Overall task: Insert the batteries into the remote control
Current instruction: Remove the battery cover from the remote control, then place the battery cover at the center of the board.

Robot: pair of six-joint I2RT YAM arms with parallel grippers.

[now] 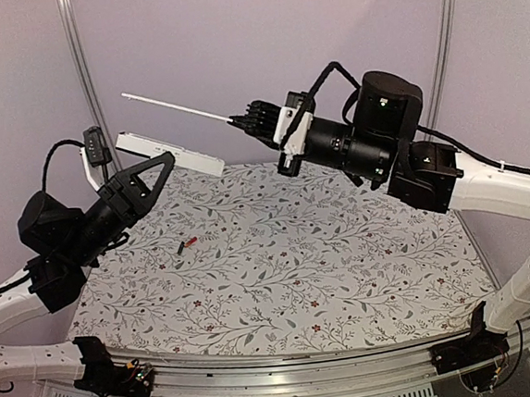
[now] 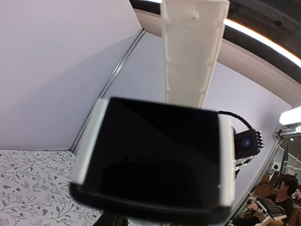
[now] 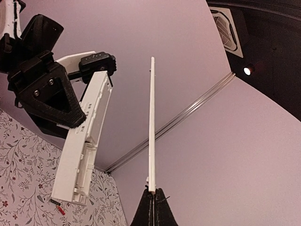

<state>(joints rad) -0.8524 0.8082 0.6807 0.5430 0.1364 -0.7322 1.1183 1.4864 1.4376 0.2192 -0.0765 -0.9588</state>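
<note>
My left gripper [image 1: 164,164] is raised above the table's back left and is shut on the remote control [image 1: 170,154], a long white bar held in the air. In the left wrist view the cover strip runs up, and the remote, a dark block, fills the near view. My right gripper [image 1: 238,120] is shut on the thin white cover strip [image 1: 178,108] and holds it out to the left, above the remote. The right wrist view shows the strip [image 3: 152,127] in my gripper [image 3: 151,194], with the remote [image 3: 83,146] on the left. A black and red battery [image 1: 187,246] lies on the cloth.
A floral patterned cloth [image 1: 327,267] covers the table. Plain walls with metal rails [image 1: 82,75] stand close behind both arms. The battery also shows in the right wrist view [image 3: 58,207], below the remote's lower end.
</note>
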